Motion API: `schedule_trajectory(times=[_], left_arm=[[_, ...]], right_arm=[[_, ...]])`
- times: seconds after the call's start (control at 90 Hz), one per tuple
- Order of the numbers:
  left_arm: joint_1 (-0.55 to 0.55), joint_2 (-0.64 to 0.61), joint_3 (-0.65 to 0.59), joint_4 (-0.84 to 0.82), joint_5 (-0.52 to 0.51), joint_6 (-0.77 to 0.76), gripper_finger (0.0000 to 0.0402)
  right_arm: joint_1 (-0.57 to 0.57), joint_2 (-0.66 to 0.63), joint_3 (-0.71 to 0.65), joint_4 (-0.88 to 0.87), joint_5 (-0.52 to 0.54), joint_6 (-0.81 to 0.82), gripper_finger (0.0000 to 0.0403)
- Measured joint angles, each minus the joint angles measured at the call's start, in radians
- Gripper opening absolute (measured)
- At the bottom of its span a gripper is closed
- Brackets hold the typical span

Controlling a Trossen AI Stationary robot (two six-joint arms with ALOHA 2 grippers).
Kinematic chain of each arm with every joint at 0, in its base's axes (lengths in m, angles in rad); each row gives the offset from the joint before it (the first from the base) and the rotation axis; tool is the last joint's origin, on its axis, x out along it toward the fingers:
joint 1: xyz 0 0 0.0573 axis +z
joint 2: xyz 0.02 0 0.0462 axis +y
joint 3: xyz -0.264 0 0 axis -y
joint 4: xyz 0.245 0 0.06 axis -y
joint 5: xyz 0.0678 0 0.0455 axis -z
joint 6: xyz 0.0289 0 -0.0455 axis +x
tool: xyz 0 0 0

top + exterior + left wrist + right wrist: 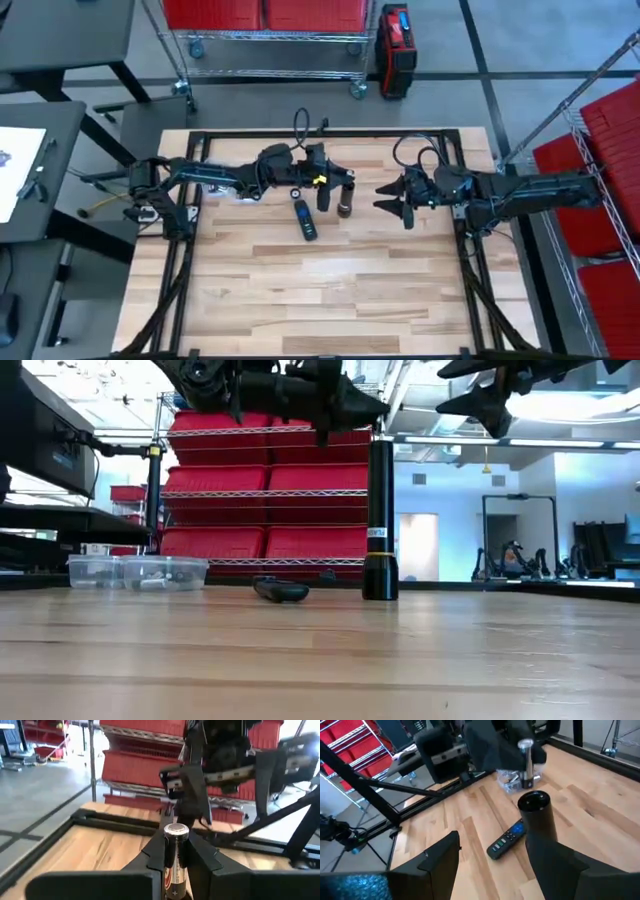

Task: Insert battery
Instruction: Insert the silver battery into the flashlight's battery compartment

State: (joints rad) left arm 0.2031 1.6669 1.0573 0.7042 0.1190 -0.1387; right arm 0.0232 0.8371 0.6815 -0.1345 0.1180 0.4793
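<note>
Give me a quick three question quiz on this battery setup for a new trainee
1. True or false: the left gripper is shut on a battery.
2. What lies flat on the table beside the upright flashlight? A) remote control B) screwdriver C) cup
3. Fill in: the right gripper is ____ and holds nothing.

Key: 1 true; 2 A; 3 open

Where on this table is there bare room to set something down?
Free: the whole near half of the table, below the remote. Crowded: the far strip, where the left gripper holds a battery beside the upright flashlight, with the open right gripper just past it.
</note>
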Motion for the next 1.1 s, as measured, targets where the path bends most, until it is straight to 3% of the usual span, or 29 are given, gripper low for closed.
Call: schedule_trajectory(times=[0.756, 1.1], left_arm=[[0.001, 0.019, 0.001, -0.093, -0.007, 0.088, 0.0024], [0.001, 0.021, 0.0, -0.061, -0.011, 0.097, 0.0025]], right_arm=[[0.008, 0.0, 0.0, 0.0, 0.015, 0.018, 0.0215], [0.007, 0.0, 0.0, 0.0, 0.015, 0.018, 0.0215]])
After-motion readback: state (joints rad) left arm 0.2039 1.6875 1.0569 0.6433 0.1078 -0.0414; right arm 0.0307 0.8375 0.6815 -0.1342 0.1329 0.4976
